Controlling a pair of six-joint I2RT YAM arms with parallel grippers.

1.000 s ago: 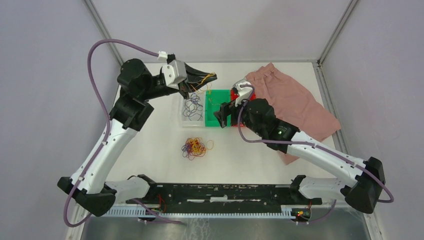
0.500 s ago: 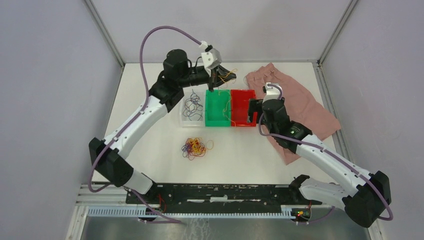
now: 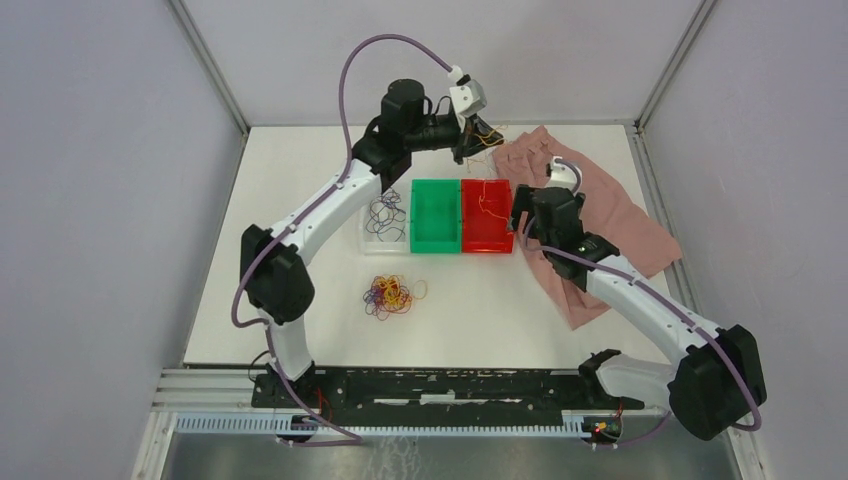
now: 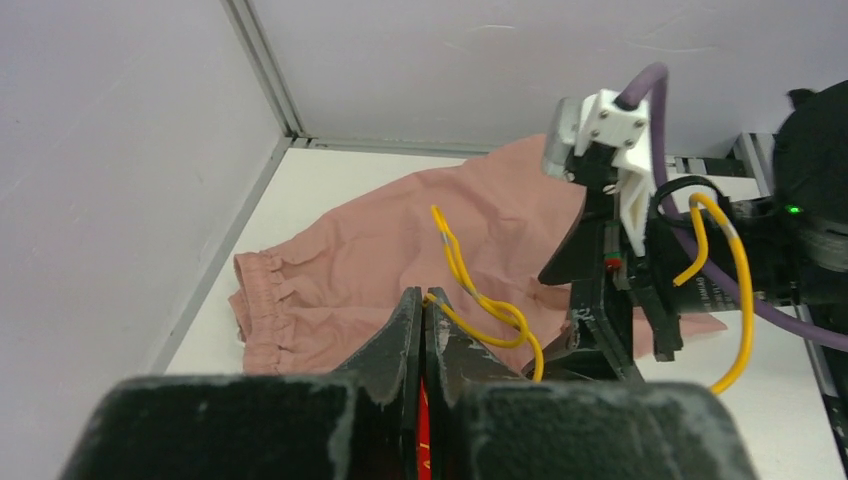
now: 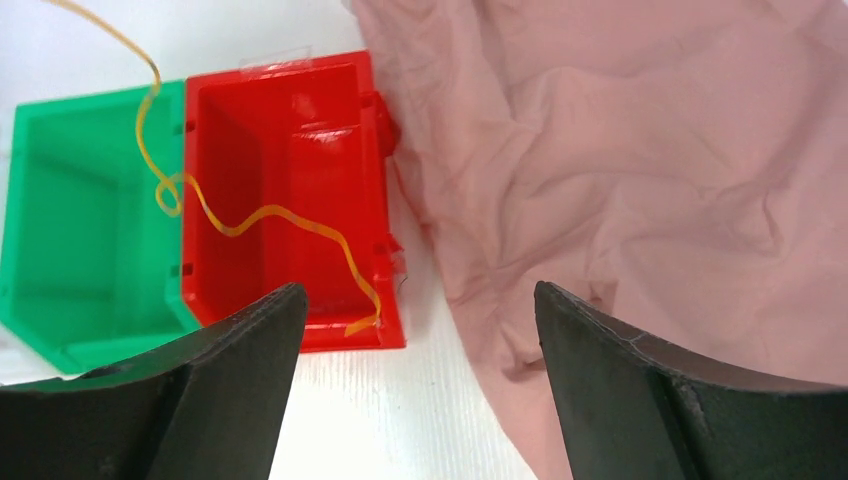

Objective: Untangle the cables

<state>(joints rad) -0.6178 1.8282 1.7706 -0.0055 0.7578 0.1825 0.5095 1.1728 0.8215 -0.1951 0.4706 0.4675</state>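
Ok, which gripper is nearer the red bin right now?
Right. The right gripper hovers open at the right edge of the red bin, by the pink cloth; the left gripper, shut on a yellow cable, is beyond its far side.

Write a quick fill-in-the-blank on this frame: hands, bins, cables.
1. The thin cable pinched in the left hand is ____.
2. The right hand hangs ____, with nothing between its fingers.
3. The red bin stands between the green bin and the ____ cloth.
4. The clear bin holds the dark ____ cables.

Missing words: yellow; open; pink; purple.
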